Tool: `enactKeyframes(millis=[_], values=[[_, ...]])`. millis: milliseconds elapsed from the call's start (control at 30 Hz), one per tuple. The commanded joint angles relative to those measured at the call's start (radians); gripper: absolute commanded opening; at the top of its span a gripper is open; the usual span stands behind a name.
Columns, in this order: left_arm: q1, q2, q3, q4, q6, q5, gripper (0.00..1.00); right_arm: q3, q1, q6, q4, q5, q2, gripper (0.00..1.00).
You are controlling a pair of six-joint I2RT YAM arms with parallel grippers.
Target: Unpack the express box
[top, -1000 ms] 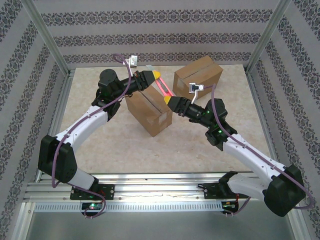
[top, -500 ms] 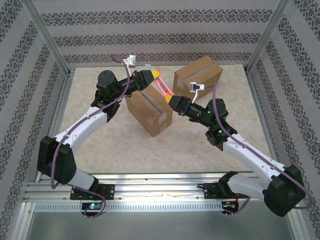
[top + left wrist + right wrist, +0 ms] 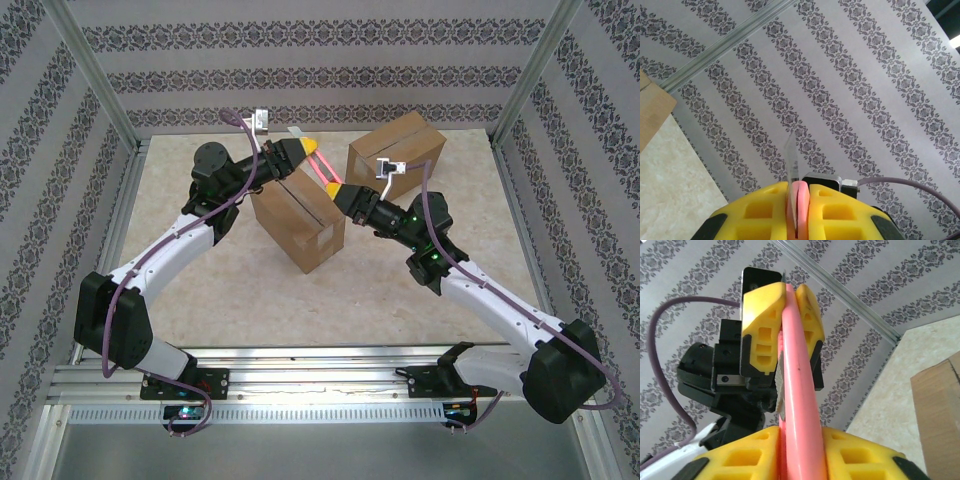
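Observation:
A pink utility knife [image 3: 324,172] hangs in the air between both grippers, above the back of a brown cardboard express box [image 3: 298,222] that has a taped seam on top. My left gripper [image 3: 312,150] is shut on the knife's far end; in the left wrist view its yellow fingers [image 3: 765,210] pinch the pink body [image 3: 801,200], and the thin blade [image 3: 791,155] sticks out past them. My right gripper [image 3: 335,190] is closing on the near end. The right wrist view has the knife [image 3: 797,370] running from my right gripper [image 3: 800,432] up into the left gripper [image 3: 785,295].
A second cardboard box [image 3: 396,152] stands at the back right, its edge [image 3: 940,405] also in the left wrist view. Patterned walls and metal frame posts [image 3: 92,75] enclose the beige table [image 3: 240,290], with open floor in front of the boxes.
My right gripper has slid up and left along the knife toward the left gripper and is closing its jaws on it. The left arm has barely moved.

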Motion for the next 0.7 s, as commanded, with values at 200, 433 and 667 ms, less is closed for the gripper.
enactKeyframes(millis=[200, 433, 667], values=[[-0.006, -0.011, -0.026, 0.039, 0.024, 0.013, 0.00, 0.050, 0.001, 0.008, 0.092, -0.011, 0.005, 0.02], [0.009, -0.041, -0.010, -0.066, 0.102, 0.010, 0.85, 0.064, 0.002, -0.027, 0.021, 0.012, 0.001, 0.00], [0.061, -0.202, 0.031, -0.487, 0.340, -0.104, 1.00, 0.113, 0.000, -0.140, -0.162, 0.052, -0.010, 0.00]])
